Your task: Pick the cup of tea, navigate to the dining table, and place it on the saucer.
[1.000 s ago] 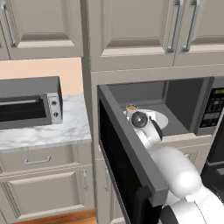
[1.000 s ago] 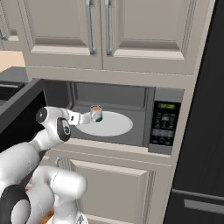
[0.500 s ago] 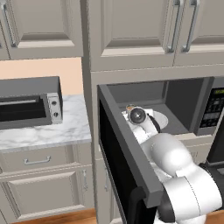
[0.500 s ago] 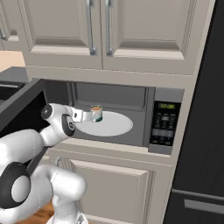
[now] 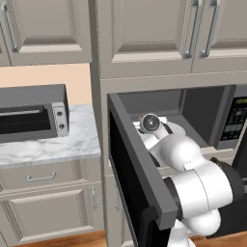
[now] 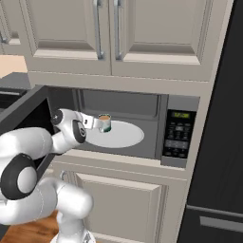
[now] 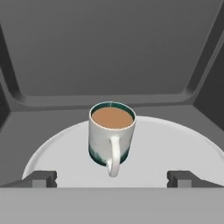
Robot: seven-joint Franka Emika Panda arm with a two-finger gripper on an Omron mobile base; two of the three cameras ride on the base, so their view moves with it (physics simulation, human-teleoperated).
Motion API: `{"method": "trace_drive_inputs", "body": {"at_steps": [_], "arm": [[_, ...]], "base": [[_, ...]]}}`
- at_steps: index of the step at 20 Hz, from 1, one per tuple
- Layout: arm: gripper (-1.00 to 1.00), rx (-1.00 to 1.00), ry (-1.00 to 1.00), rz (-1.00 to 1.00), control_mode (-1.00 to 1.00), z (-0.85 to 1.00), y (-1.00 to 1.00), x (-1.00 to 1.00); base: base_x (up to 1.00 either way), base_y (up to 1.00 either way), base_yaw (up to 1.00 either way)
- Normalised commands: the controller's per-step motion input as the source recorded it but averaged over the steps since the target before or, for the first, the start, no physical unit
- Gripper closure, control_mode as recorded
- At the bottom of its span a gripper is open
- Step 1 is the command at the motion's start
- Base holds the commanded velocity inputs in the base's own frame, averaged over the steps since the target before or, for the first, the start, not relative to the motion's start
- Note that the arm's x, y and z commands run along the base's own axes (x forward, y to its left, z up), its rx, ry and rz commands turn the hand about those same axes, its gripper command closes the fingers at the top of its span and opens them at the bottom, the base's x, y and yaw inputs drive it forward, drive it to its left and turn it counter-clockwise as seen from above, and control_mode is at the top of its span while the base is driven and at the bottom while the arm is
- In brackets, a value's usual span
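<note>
The cup of tea [image 6: 104, 123] stands upright on the round white turntable plate [image 6: 121, 135] inside an open microwave. It is white with a teal base and holds brown liquid [image 7: 112, 117], and its handle [image 7: 114, 157] points toward the hand. My gripper [image 7: 112, 179] is open just short of the cup, with one fingertip low on each side and nothing between them. In the right base view my gripper [image 6: 93, 122] sits just left of the cup. The dining table and the saucer are out of view.
The microwave's dark door [image 5: 137, 183] hangs open to the left of my arm. Its control panel [image 6: 179, 135] is at the right, with a black fridge [image 6: 223, 142] beyond. A toaster oven [image 5: 29, 113] stands on a marble counter [image 5: 53, 147] at the left. Cabinets hang above.
My arm has reached further into the microwave, bringing the hand closer to the cup. The cup has not moved.
</note>
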Motion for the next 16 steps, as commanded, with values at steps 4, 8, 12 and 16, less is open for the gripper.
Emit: {"method": "trace_drive_inputs", "body": {"at_steps": [4, 8, 12, 16], "arm": [[-1.00, 0.01, 0.00, 0.05, -1.00, -0.17, 0.00, 0.12], [-1.00, 0.00, 0.00, 0.05, -1.00, -0.22, 0.00, 0.19], [-1.00, 0.04, 0.00, 0.07, -1.00, -0.20, -0.10, 0.23], [-1.00, 0.07, 0.00, 0.10, -1.00, -0.21, -0.25, 0.15]], "base": [[0.00, 0.00, 0.00], [0.00, 0.00, 0.00], [0.00, 0.00, 0.00], [0.00, 0.00, 0.00]]}}
